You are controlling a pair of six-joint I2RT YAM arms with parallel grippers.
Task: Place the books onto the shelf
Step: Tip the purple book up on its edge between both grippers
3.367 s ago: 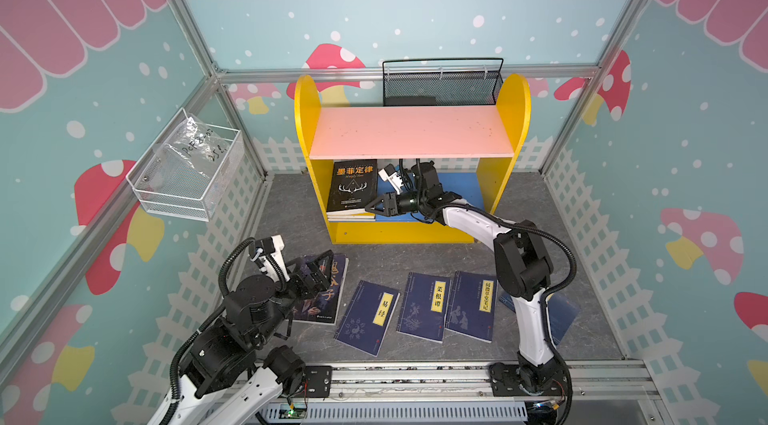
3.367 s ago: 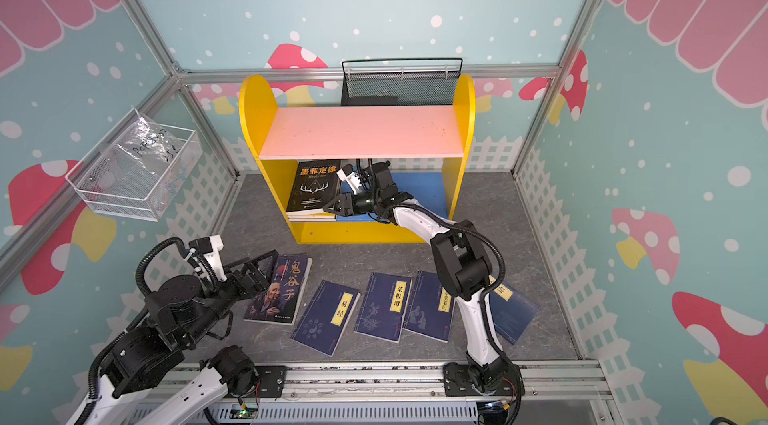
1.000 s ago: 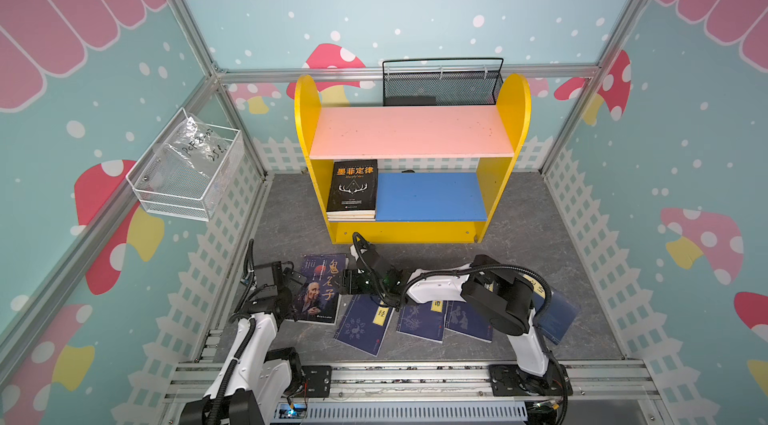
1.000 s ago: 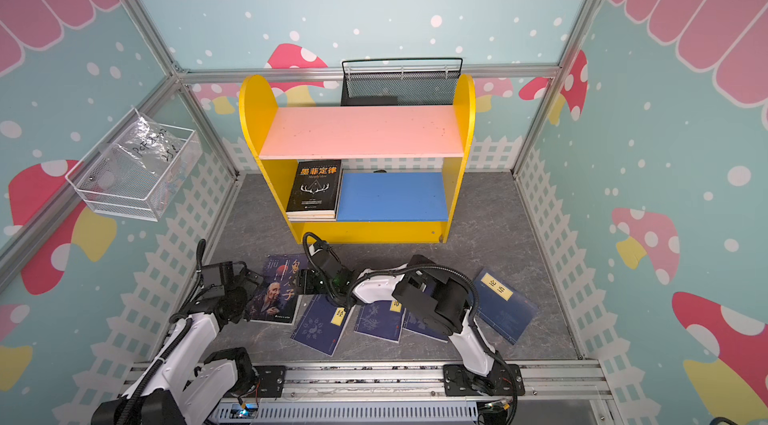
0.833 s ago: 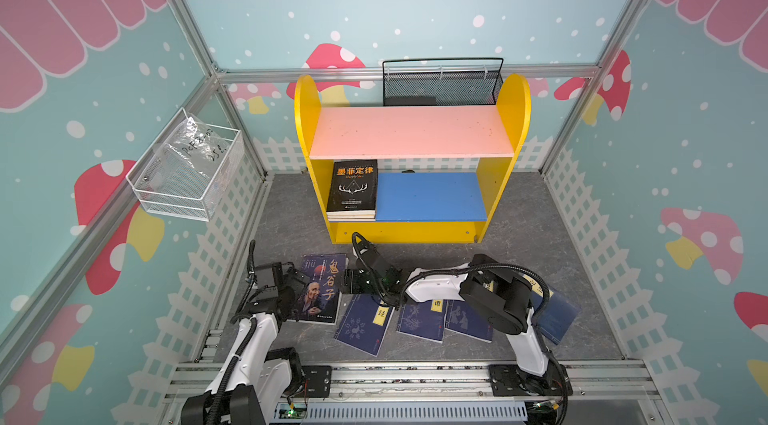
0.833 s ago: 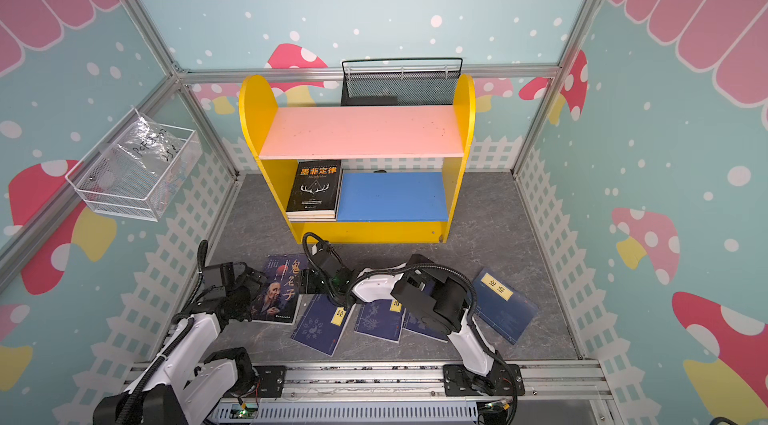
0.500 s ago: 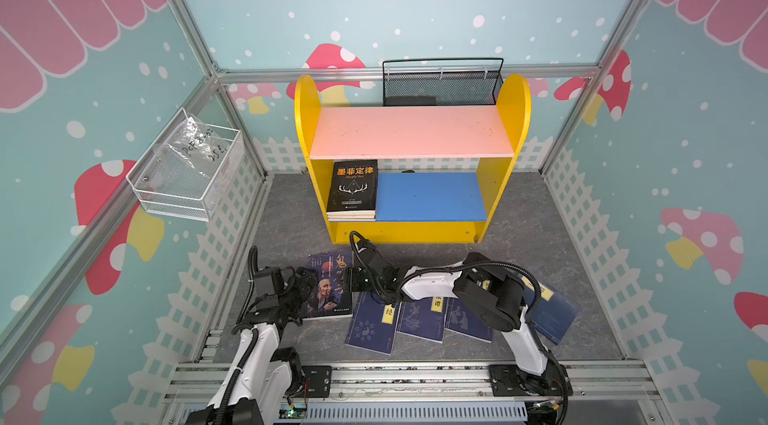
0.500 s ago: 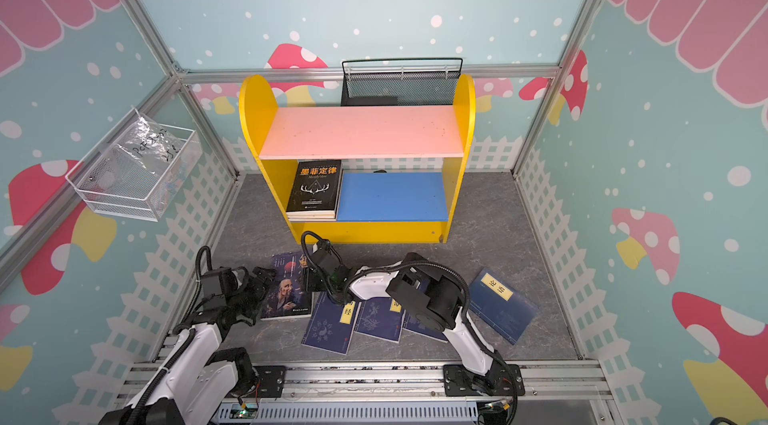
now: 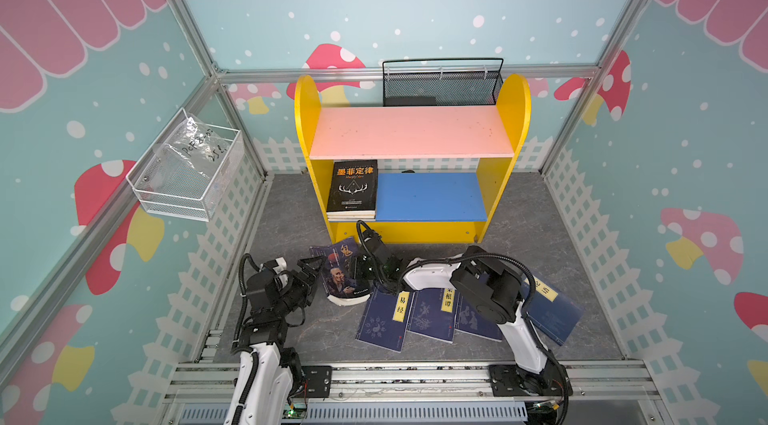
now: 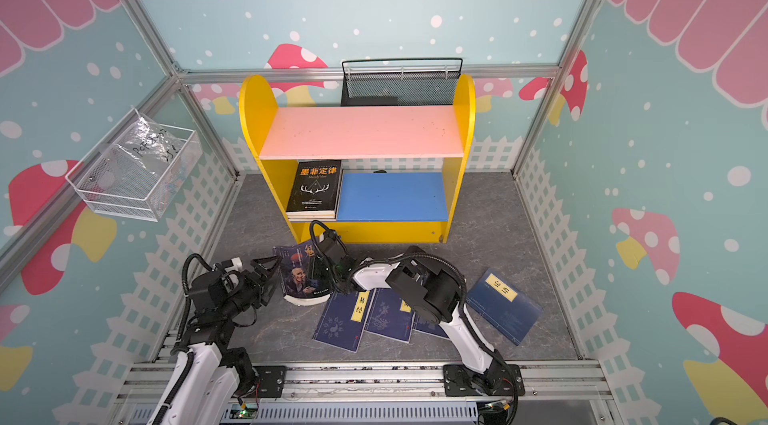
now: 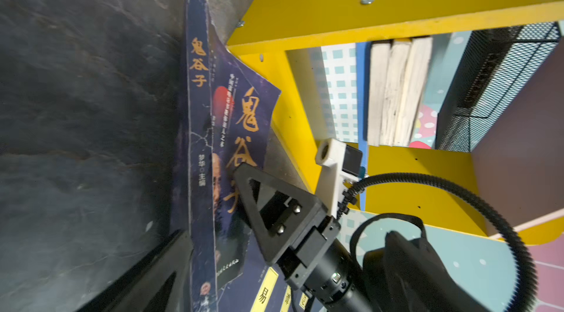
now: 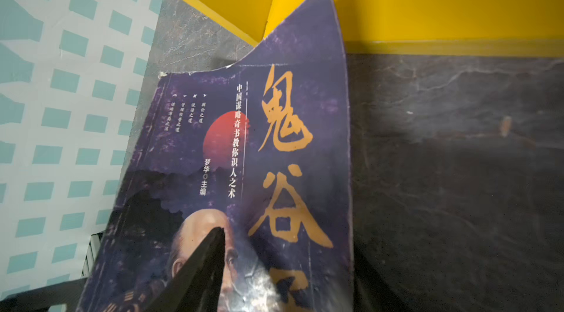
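Red-moon book (image 9: 341,273) tipped up on floor (image 9: 332,331) before shelf (image 9: 430,196), long axis toward it. Right gripper (image 9: 358,273) nearer at fore-edge: one finger (image 12: 207,258) on cover, other hidden — clamped or not, cannot tell. Left gripper (image 9: 311,281) spread wide, empty — spine just ahead.
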